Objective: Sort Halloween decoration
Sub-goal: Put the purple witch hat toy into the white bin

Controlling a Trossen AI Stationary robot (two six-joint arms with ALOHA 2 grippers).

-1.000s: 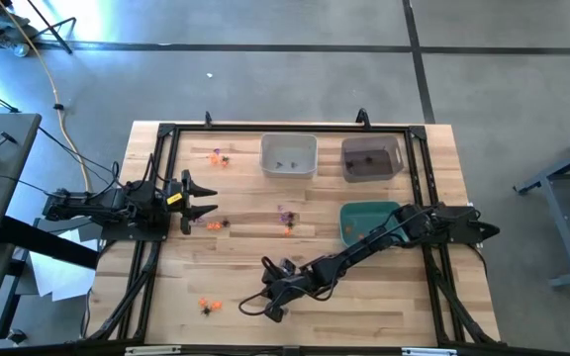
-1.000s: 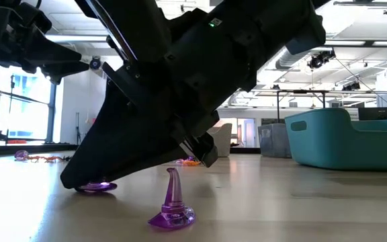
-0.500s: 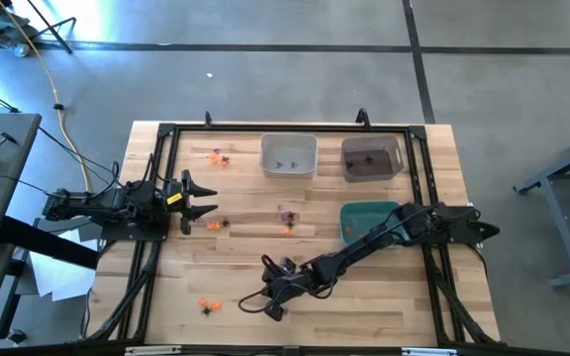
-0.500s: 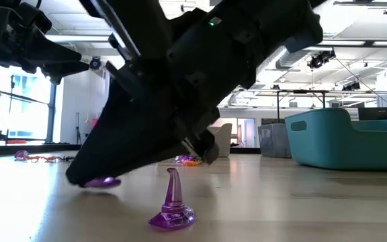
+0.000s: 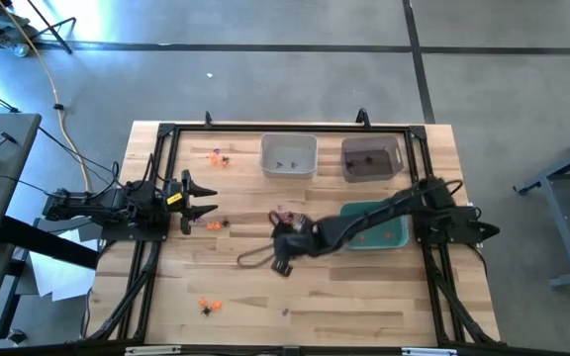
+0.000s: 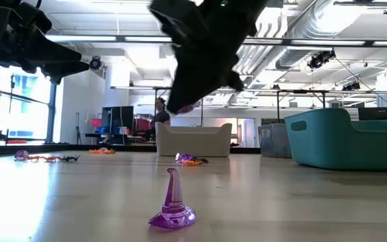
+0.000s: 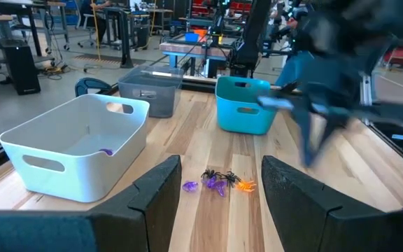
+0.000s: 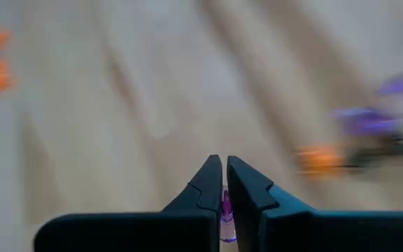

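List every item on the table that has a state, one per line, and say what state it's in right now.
Right end effector: shut on a purple trinket, raised off the table.
Left end effector: open, holding nothing, at the table's left side.
White bin: upright, a few small pieces inside.
Dark bin: upright, something dark inside.
Teal bin: upright, partly under the right arm.
Purple witch hat: standing upright on the table.

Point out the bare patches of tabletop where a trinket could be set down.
Bare wood lies along the near edge right of the orange trinkets, and between the white bin and the left gripper. Crowded: mid-table, around the right gripper holding a purple trinket.
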